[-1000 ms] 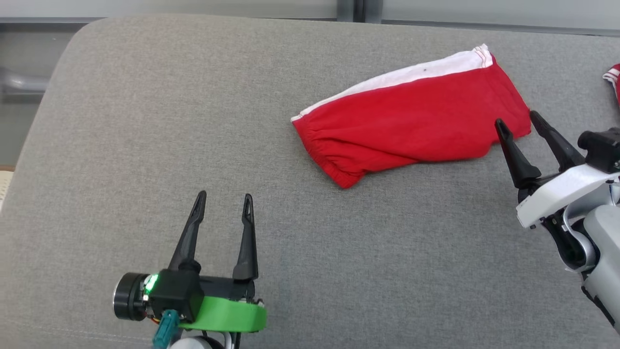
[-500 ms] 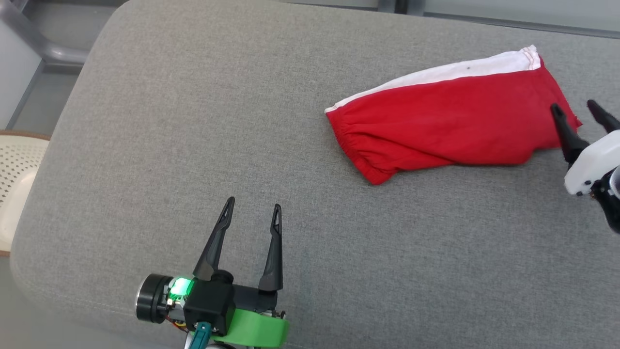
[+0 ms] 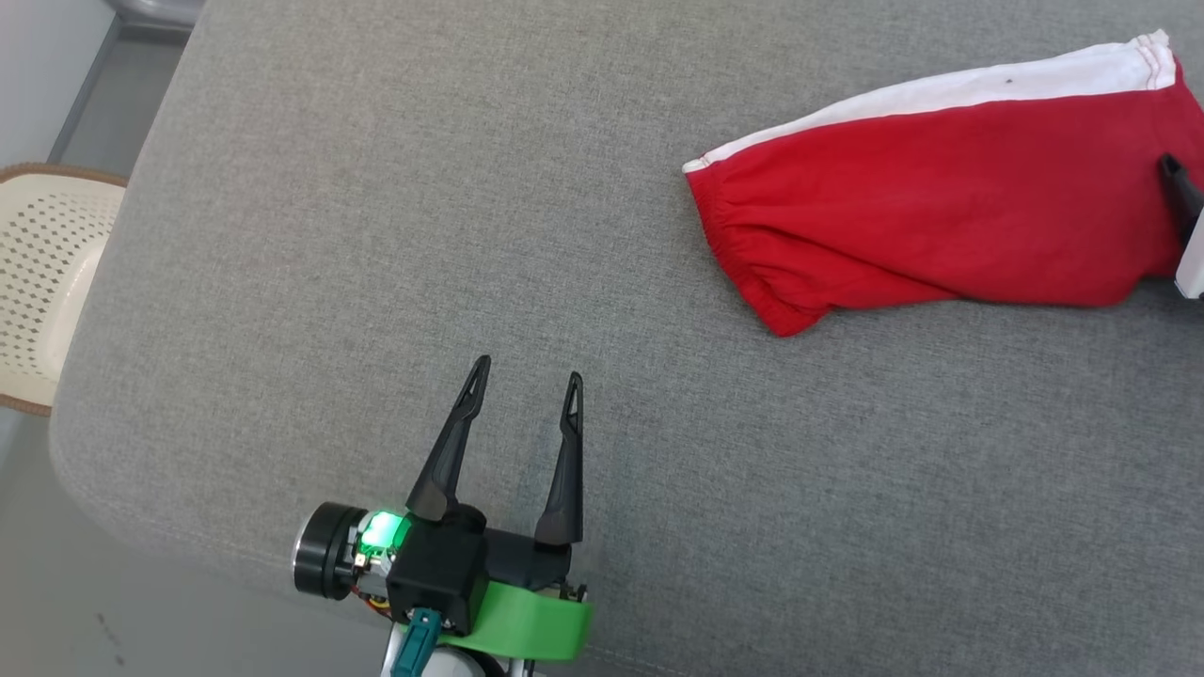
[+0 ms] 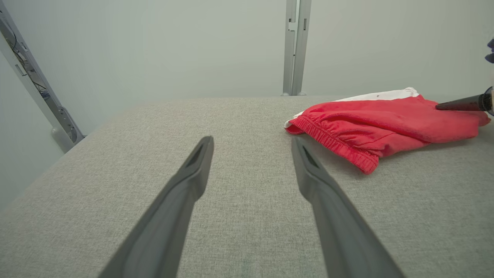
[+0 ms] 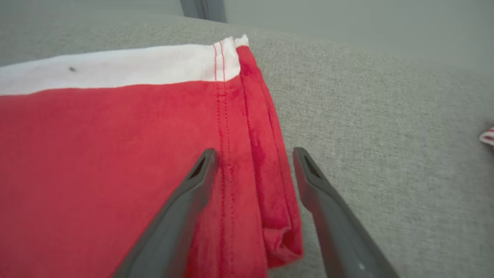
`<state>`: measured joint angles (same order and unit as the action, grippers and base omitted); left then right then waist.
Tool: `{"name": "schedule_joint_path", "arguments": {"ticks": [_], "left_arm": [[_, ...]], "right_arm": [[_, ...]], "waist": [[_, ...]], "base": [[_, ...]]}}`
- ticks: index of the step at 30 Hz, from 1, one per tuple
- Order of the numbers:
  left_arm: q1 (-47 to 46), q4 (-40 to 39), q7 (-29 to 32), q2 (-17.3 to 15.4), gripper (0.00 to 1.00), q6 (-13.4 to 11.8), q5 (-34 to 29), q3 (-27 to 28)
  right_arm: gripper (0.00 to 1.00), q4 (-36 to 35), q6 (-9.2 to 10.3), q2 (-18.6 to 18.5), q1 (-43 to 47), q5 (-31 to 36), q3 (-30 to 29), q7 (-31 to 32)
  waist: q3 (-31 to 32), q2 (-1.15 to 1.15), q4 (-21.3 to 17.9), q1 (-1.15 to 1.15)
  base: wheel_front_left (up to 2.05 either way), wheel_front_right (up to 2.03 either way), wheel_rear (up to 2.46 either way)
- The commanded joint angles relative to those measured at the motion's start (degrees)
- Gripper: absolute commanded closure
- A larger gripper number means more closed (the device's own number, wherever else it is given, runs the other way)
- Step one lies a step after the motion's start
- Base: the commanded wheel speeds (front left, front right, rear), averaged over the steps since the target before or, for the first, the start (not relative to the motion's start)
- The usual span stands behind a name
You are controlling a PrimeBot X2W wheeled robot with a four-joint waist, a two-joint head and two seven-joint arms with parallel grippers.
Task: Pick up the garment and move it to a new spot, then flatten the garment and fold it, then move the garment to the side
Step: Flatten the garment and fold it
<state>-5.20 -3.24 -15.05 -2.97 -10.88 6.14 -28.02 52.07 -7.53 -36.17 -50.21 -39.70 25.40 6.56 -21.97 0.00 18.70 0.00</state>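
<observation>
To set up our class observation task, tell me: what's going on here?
A two-armed robot is working on red shorts with a white band, which lie on a grey padded surface. Its right hand is open astride the shorts' hemmed end, not closed on it. Its left hand is open too, over bare grey fabric and apart from the shorts. Nothing is lifted yet.

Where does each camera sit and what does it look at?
Head view: on the head, looking down at the grey cushion, red garment and open left tool.
Left wrist view: on the left wrist, looking along its fingers across the cushion to the garment.
Right wrist view: on the right wrist, right tool open at the garment's hem.
Shared: all three see the garment.
</observation>
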Motion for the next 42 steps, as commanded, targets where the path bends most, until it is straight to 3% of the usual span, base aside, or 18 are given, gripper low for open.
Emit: {"name": "schedule_joint_path", "arguments": {"ticks": [1, 8, 9, 10, 11, 23, 31, 37, 42], "left_arm": [[-1.2, 0.1, -0.1, 0.1, 0.0, -0.5, 0.2, -0.2], [-2.4, 0.6, -0.1, 0.1, 0.0, -0.9, 0.4, -1.0], [-2.5, 0.7, -0.1, 0.1, 0.0, -1.0, 0.4, -0.9], [-2.6, 0.8, -0.1, 0.1, 0.0, -1.1, 0.2, -0.8], [-2.6, 0.9, -0.1, 0.1, 0.0, -1.1, 0.1, -0.7], [-1.6, 2.0, -0.1, 0.1, 0.0, 0.1, -1.8, 1.0], [-0.4, 2.2, -0.1, -0.1, 0.0, 1.2, -3.0, 2.4], [0.2, 2.6, -0.1, -0.1, 0.0, 1.8, -3.6, 2.8], [0.6, 3.2, -0.1, -0.1, 0.0, 2.4, -3.7, 2.8]], "right_arm": [[0.0, 0.9, 0.1, 0.0, -0.9, 0.0, 0.0, 0.4], [0.0, 5.3, 0.12, 1.3, -1.3, -0.1, 0.8, 2.3], [0.33, 5.5, 0.11, 1.5, -1.2, -0.4, 0.9, 2.5], [0.51, 5.6, 0.11, 1.7, -1.1, -0.7, 1.0, 2.7], [1.0, 5.6, 0.12, 1.9, -0.9, -0.8, 1.3, 2.7], [1.0, 2.8, 0.14, 2.4, 1.0, -2.7, 3.0, -0.5], [1.0, -0.6, 0.13, -1.1, 4.0, -1.9, 3.7, -1.9], [1.0, -1.8, 0.12, -3.0, 3.4, 1.2, 3.5, -2.0], [1.0, -3.2, 0.12, -1.7, 1.9, 4.5, 3.3, -0.4]], "waist": [[-1.3, 0.0, 0.8, 0.0], [-2.3, 0.0, 0.8, 0.0], [-2.2, 0.0, 0.7, 0.0], [-2.1, 0.0, 0.4, 0.0], [-2.0, 0.0, 0.2, 0.0], [1.4, 0.0, -6.4, 0.0], [3.8, 0.0, -11.2, 0.0], [4.9, 0.0, -12.3, 0.0], [6.2, 0.0, -11.9, 0.0]], "base": [[0.0, 0.0, 0.0], [0.0, 0.0, 0.0], [0.0, 0.0, 0.0], [0.0, 0.0, 0.0], [0.0, 0.0, 0.0], [0.0, 0.0, 0.0], [0.0, 0.0, 0.0], [0.0, 0.0, 0.0], [0.0, 0.0, 0.0]]}}
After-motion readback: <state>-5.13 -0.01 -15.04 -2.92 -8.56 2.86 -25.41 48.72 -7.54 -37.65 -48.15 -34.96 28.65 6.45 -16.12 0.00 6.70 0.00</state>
